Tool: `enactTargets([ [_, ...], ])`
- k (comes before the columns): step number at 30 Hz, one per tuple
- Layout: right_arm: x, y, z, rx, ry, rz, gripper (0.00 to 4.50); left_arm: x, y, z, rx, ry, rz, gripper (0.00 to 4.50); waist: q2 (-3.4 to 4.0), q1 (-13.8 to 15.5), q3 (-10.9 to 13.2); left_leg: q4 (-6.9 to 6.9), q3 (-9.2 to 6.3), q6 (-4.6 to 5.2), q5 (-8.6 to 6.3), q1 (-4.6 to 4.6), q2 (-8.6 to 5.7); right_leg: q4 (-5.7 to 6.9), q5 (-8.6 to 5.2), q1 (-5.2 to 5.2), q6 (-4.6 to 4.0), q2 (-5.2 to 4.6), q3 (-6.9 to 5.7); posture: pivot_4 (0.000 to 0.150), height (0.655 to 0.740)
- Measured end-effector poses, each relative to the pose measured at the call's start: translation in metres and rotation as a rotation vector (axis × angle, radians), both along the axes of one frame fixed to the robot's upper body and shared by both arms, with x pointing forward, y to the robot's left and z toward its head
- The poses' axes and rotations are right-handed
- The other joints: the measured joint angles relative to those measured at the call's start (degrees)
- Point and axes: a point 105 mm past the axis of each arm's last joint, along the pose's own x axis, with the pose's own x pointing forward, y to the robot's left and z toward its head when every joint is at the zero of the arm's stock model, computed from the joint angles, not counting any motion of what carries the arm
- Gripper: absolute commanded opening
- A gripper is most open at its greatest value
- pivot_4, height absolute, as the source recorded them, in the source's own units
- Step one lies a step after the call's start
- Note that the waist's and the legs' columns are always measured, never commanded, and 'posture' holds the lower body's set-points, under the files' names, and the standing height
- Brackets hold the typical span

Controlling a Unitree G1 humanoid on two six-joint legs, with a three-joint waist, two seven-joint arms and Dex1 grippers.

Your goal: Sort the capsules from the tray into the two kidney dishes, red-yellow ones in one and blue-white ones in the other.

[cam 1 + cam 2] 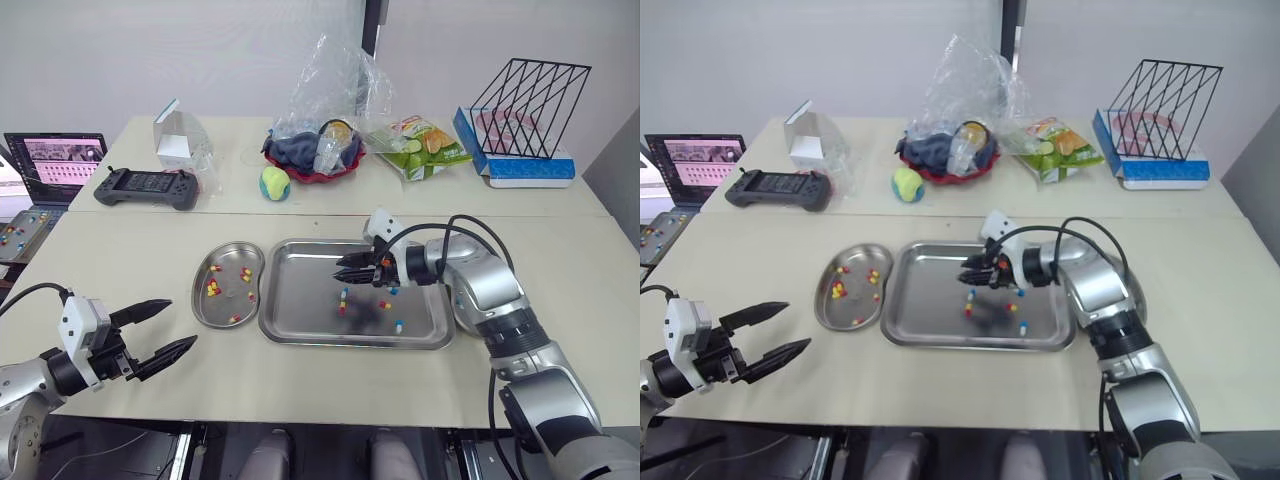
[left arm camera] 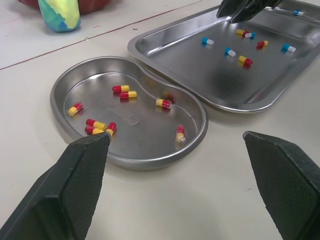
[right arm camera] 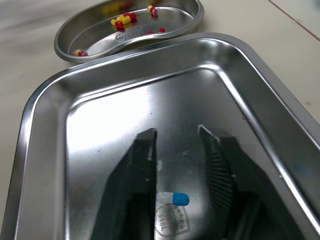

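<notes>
A steel tray (image 1: 300, 325) lies mid-table with several loose capsules, blue-white (image 2: 207, 41) and red-yellow (image 2: 245, 60). Touching its left side is a kidney dish (image 1: 203, 305) that contains several red-yellow capsules (image 2: 127, 94). My right gripper (image 1: 340, 269) hovers over the tray's left half, fingers a little apart and open. Seen between them in the right wrist view is a blue-white capsule (image 3: 173, 199) lying on the tray floor; neither finger (image 3: 145, 165) grips it. My left gripper (image 1: 170, 328) hangs wide open near the table's front left, left of the dish and apart from it.
On the far table stand a black controller (image 1: 147, 187), a white box (image 1: 175, 140), a red bowl under a plastic bag (image 1: 315, 155), a yellow-green ball (image 1: 275, 183), a snack bag (image 1: 425, 145) and a wire rack (image 1: 525, 100). A laptop (image 1: 55, 160) sits at far left.
</notes>
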Motion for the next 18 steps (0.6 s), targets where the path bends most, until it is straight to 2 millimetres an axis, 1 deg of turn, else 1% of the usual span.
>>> enactTargets([
  [1, 0.0, 0.0, -0.002, -0.015, -0.012, 0.002, 2.88, 0.0, 0.0, 0.0, 0.0, 0.0, 0.0, 4.5, 0.0, 0.02, 0.0, 0.0, 0.0, 0.0, 0.0, 0.0, 0.0, 0.0, 0.0, 0.0, 0.0, 0.0, 0.0, 0.15, 0.7391],
  [5, 0.0, -0.005, -0.02, -0.11, -0.045, 0.014, 2.88, 0.0, 0.001, -0.001, -0.002, 0.004, 0.003, 4.5, 0.0, 0.05, 0.0, 0.01, 0.0, 0.0, 0.0, 0.0, -0.01, -0.01, 0.0, 0.01, 0.0, 0.0, 0.0, 0.15, 0.7391],
  [8, -0.001, -0.005, -0.03, -0.146, -0.043, 0.03, 2.88, 0.0, 0.001, -0.001, -0.003, 0.004, 0.005, 4.5, 0.0, 0.05, 0.0, 0.01, 0.01, -0.01, 0.0, 0.0, -0.01, -0.01, 0.0, 0.01, 0.0, 0.0, 0.0, 0.15, 0.7391],
  [16, 0.001, -0.009, -0.037, -0.143, -0.006, 0.012, 2.88, 0.001, 0.001, 0.0, 0.005, -0.015, 0.008, 4.5, -0.01, 0.07, 0.0, 0.01, 0.0, -0.01, 0.01, 0.01, 0.0, -0.01, 0.0, 0.02, 0.0, 0.0, 0.0, 0.15, 0.7391],
  [18, 0.002, -0.009, -0.038, -0.141, -0.002, 0.004, 2.36, 0.001, 0.002, 0.0, 0.009, -0.016, 0.011, 4.5, -0.01, 0.07, 0.0, 0.01, 0.01, -0.01, 0.01, 0.01, -0.01, -0.01, 0.0, 0.03, 0.0, 0.0, 0.0, 0.15, 0.7391],
])
